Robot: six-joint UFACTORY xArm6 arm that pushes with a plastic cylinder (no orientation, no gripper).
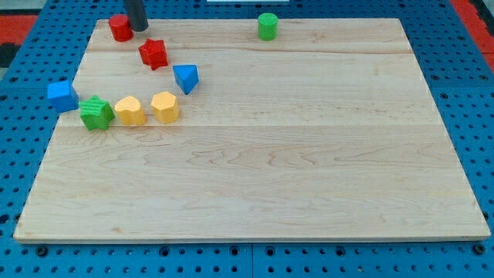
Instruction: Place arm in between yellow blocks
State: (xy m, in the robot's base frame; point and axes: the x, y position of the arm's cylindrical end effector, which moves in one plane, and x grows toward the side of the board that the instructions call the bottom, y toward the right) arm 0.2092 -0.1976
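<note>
Your tip (138, 28): at the board's (309, 185) top-left edge, touching the red cylinder's (120, 28) right side.
Yellow blocks: yellow heart block (130, 111) left, yellow hexagon block (164, 106) right, just beside each other.
Your neighbours: green star block (96, 113) left of them; blue cube (62, 95) farther left; blue triangular block (186, 78) and red star block (153, 53) above.
Far off: green cylinder (267, 26), top edge.

Up at the view's top left sits a red cylinder (120, 28), with a red star block (153, 53) just below it and a blue triangular block (186, 78) further right. A blue cube (61, 96) hangs off the wooden board (309, 170) at its left edge, a green star block (96, 113) is close beside it, and a green cylinder (267, 26) stands alone at the top edge.
</note>
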